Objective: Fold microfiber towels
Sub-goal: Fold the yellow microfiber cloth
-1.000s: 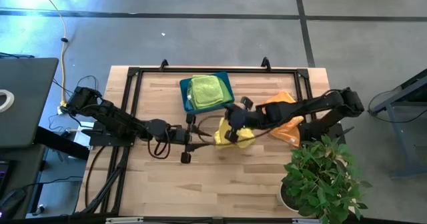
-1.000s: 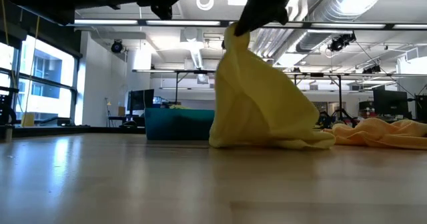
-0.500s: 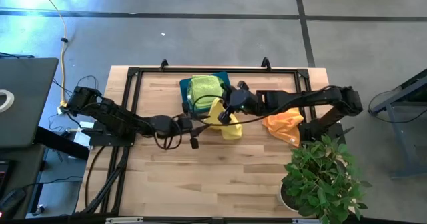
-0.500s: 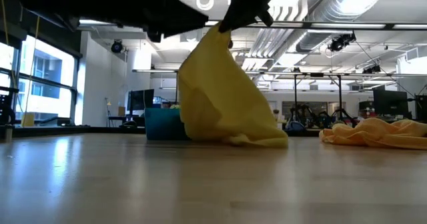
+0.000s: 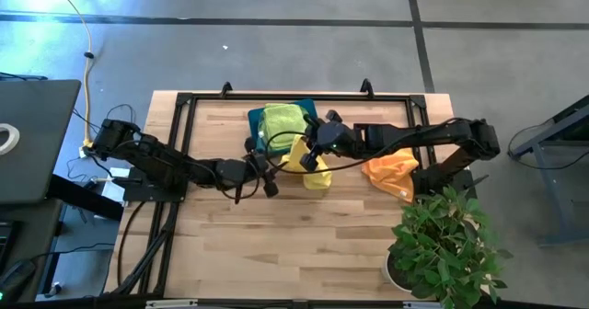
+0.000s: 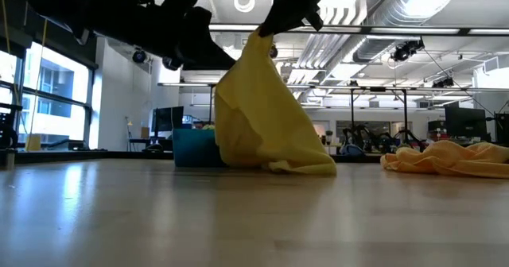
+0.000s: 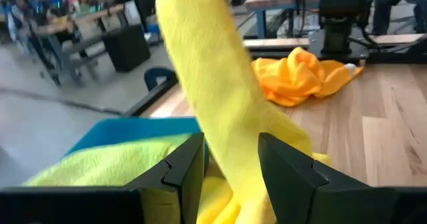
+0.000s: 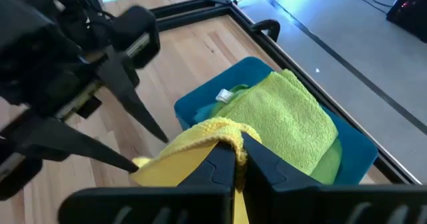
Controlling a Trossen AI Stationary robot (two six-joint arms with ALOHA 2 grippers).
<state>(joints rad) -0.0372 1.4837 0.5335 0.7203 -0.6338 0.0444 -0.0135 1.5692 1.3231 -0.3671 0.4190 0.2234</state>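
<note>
A yellow towel (image 5: pixel 316 176) hangs from my right gripper (image 5: pixel 311 159), which is shut on its top just beside the teal bin (image 5: pixel 308 111). The towel's lower end (image 6: pixel 306 168) rests on the table. My left gripper (image 5: pixel 276 176) is open at the towel's left side; in the left wrist view its two fingers stand on either side of the hanging cloth (image 7: pixel 220 97). A lime green towel (image 5: pixel 282 123) lies in the bin. An orange towel (image 5: pixel 391 168) lies crumpled on the table to the right. My right gripper pinches a bunched edge at the towel's top (image 8: pixel 223 127) between its two fingers, coming from above and the table's right. The towel hangs below it in a slack cone (image 6: pixel 266 108), with its bottom on the table. My left gripper's fingers (image 7: pixel 183 171) flank the cloth; I cannot tell whether they touch it.
A black frame (image 5: pixel 184 102) runs round the table's far part. A potted plant (image 5: pixel 442 245) stands at the near right corner. Bare wood (image 5: pixel 276 254) lies along the near side.
My right gripper has carried the towel's top toward the table's left and far edge, up to the bin, and the towel's lower end has slid along the table with it. My left gripper has moved toward the far edge, up to the hanging towel.
</note>
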